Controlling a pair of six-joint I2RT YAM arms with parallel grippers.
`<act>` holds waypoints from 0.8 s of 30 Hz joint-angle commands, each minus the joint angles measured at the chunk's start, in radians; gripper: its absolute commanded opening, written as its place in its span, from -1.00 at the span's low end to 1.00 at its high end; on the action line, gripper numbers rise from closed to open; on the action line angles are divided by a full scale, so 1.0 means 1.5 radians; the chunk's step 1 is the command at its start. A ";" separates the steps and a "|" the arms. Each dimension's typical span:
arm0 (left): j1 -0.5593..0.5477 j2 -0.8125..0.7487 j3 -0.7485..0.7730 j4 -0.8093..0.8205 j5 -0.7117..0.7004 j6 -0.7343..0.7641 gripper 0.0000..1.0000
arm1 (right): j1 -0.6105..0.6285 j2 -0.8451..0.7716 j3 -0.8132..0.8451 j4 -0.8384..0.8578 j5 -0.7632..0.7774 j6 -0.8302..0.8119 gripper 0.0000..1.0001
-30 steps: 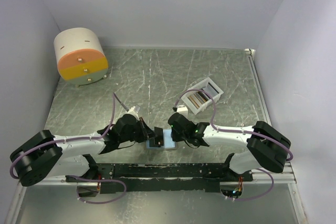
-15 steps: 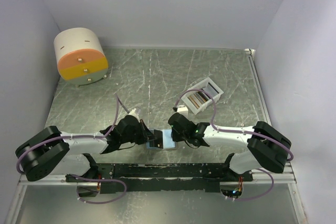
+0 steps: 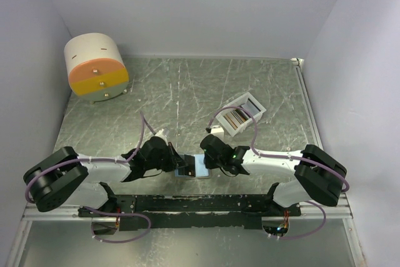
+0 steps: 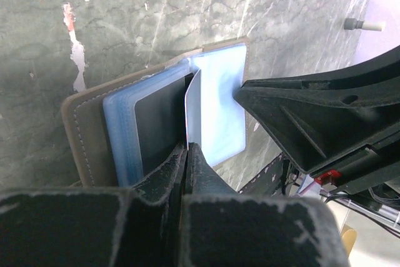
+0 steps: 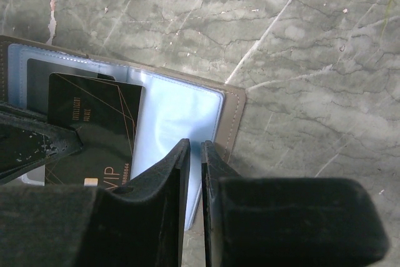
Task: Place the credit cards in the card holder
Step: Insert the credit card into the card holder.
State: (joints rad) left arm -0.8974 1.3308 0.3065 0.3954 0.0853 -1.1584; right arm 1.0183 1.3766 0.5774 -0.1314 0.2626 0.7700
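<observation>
We pinch a thin plastic card (image 4: 192,101) in the closed left gripper (image 4: 187,147); the right gripper (image 5: 194,148) seems clamped on the taupe bifold wallet (image 4: 84,129); a misaligned push could buckle the card.

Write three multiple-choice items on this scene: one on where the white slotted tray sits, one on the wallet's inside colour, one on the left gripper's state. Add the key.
1. Where is the white slotted tray?
A. Beyond the right arm, right of centre.
B. In the far left corner.
C. Between the two arm bases.

2. What colour is the inside of the open card holder?
A. Red.
B. Light blue.
C. Yellow.

3. What is the left gripper doing?
A. Standing wide open, empty.
B. Shut with nothing in it.
C. Shut on a card held on edge over the holder.

Key: 1 A, the top view shows it past the right arm. 2 B, both wrist views show pale blue sleeves. 3 C, the left wrist view shows it pinching the card's lower edge.
</observation>
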 commanded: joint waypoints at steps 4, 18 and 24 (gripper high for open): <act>0.015 0.043 0.015 -0.028 0.039 0.012 -0.86 | 0.004 -0.010 -0.011 -0.011 0.010 0.007 -0.74; 0.015 0.055 0.017 -0.012 0.011 0.010 -0.87 | 0.009 -0.028 -0.017 -0.020 0.014 0.023 -0.74; 0.015 0.066 0.013 0.010 0.011 0.011 -0.86 | 0.011 -0.038 -0.026 -0.018 0.014 0.032 -0.74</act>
State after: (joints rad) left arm -0.8764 1.4010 0.3302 0.4282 0.1253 -1.1599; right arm 1.0290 1.3415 0.5575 -0.1421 0.2634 0.7975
